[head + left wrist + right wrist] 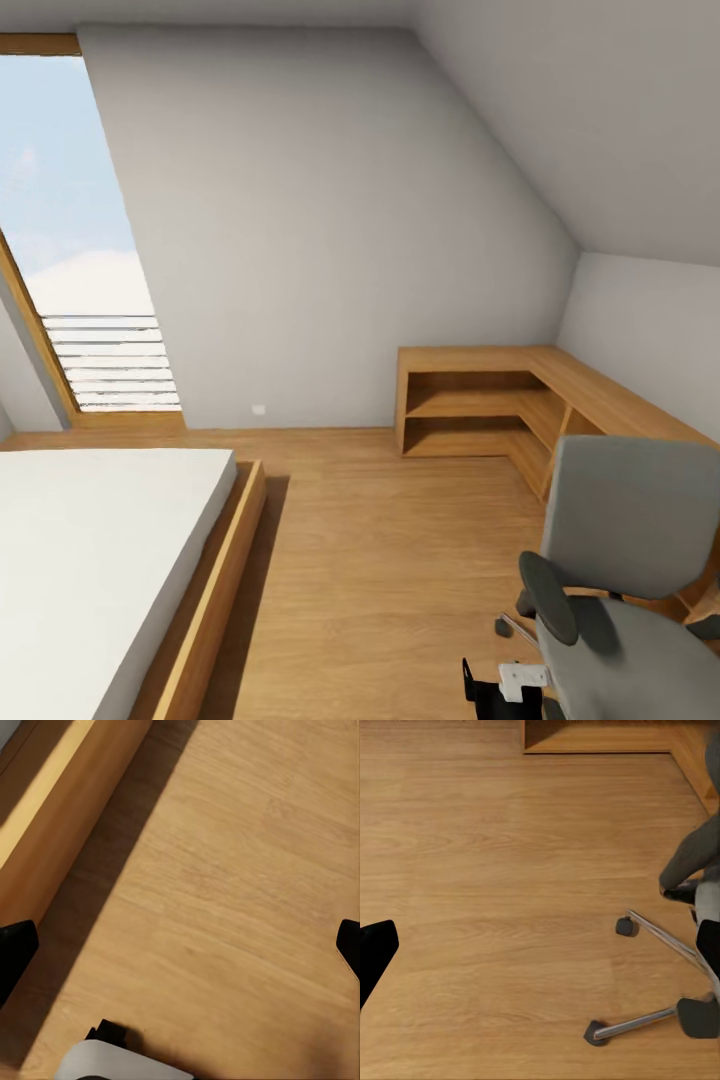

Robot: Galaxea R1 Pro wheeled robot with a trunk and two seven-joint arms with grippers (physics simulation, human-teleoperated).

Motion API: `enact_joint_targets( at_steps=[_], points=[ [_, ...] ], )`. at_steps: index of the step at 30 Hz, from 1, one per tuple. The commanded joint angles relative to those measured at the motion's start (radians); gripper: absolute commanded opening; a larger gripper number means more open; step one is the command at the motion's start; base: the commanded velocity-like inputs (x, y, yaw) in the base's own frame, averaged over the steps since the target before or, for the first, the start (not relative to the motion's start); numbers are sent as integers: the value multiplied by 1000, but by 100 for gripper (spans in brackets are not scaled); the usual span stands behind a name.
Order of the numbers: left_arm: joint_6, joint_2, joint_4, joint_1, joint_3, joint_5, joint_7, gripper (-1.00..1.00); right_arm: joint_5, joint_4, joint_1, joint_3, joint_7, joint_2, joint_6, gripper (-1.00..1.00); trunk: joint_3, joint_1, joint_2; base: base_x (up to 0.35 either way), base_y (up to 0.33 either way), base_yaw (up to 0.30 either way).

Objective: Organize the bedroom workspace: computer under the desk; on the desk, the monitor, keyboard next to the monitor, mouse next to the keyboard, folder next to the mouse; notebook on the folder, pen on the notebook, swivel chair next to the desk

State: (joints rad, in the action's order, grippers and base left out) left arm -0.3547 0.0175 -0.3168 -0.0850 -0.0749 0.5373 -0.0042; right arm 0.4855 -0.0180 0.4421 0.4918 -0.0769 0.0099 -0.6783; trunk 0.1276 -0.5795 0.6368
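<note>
I am in the bedroom, on its light wood floor (pixel 380 560). The swivel chair (pixel 625 560), grey with black armrests, stands at the lower right of the head view, in front of the oak shelving. Its chrome base and castors (pixel 649 1020) lie on the floor in the right wrist view. My right gripper (pixel 541 949) hangs open over bare floor beside that base. Over the floor beside the bed frame (pixel 52 817), my left gripper (pixel 180 949) is open and holds nothing. The desk, computer, monitor, keyboard, mouse, folder, notebook and pen are out of view.
A low bed with a white mattress (pixel 90 560) in an oak frame fills the left. Low oak corner shelving (pixel 480 405) runs along the right wall under the sloped ceiling. A tall window (pixel 70 240) is at the far left. Open floor lies between the bed and the chair.
</note>
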Motion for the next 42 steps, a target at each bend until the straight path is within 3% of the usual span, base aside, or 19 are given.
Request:
enact_joint_targets(
  at_steps=[1,13,32,42],
  points=[
    [-4,1,1,-1,-8,10,0,100,1,-2,1,8,-8,1,-3,100,2,-1,1,330,0,0],
    [-4,1,1,-1,-9,10,0,100,2,0,1,10,-8,5,-3,100,2,-1,1,251,0,1],
    [-4,2,1,-1,-8,10,0,100,4,1,1,9,-9,13,-3,100,2,-1,1,18,0,205],
    [-4,2,1,-1,-9,10,0,100,3,0,1,8,-9,12,-3,100,2,-1,1,0,29,67]
  ],
)
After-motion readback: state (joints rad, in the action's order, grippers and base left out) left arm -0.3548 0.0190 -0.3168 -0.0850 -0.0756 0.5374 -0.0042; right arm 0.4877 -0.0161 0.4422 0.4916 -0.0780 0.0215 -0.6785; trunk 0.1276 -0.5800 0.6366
